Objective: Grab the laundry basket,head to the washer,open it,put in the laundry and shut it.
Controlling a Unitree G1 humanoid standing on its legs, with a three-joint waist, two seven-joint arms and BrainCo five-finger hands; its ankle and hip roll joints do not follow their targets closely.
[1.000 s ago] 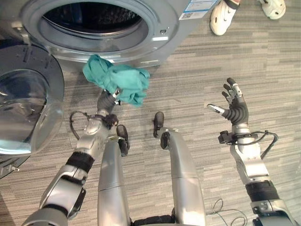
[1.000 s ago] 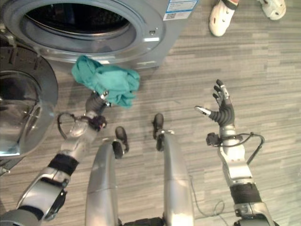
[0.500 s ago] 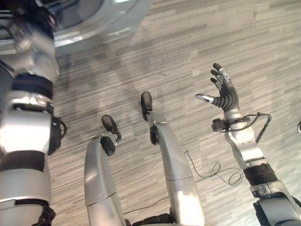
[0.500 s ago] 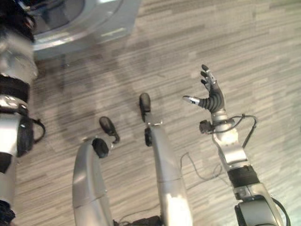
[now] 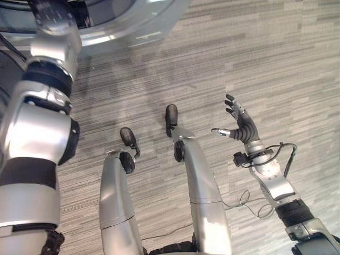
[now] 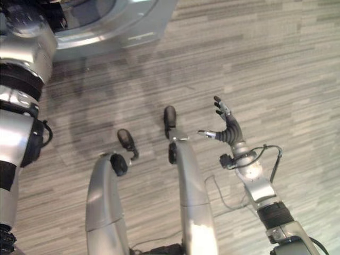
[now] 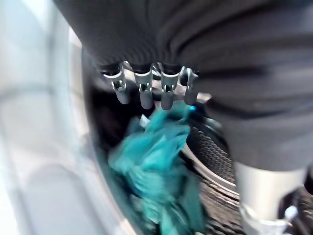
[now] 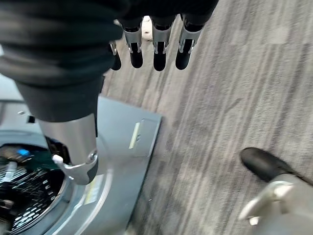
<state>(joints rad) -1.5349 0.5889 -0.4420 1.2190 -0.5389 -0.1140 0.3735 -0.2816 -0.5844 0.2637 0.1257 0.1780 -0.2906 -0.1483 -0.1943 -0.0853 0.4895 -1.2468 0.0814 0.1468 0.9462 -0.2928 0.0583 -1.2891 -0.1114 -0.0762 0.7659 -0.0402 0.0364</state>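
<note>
At the far left, inside the round mouth of the grey metal washer (image 5: 133, 29), is my left hand (image 7: 151, 90). My fingers hang down nearly straight over the soft teal cloth (image 7: 156, 171). I think they are loose and not pinching it, but the cloth sits right under my fingertips, so it may be brushing them. The cloth lies bunched up in the dark drum with little holes (image 7: 210, 152), close to the pale rim of the opening.

This cloth looks light and floppy. It will fold and droop when I lift it, and a corner could hang out over the rim. It will not break, and it does not look slippery. If I have to move it again, I would grab the thick bunched middle, not a thin edge, so the whole lump comes along. I would push it deeper so the door does not catch it.

My right hand (image 5: 240, 123) is held up on the right, over the grey striped wood-look floor (image 5: 276, 58). Its fingers are spread wide and it has nothing in it. It is well apart from the washer.

The washer's mouth is open. Shutting the door is not done yet.
</note>
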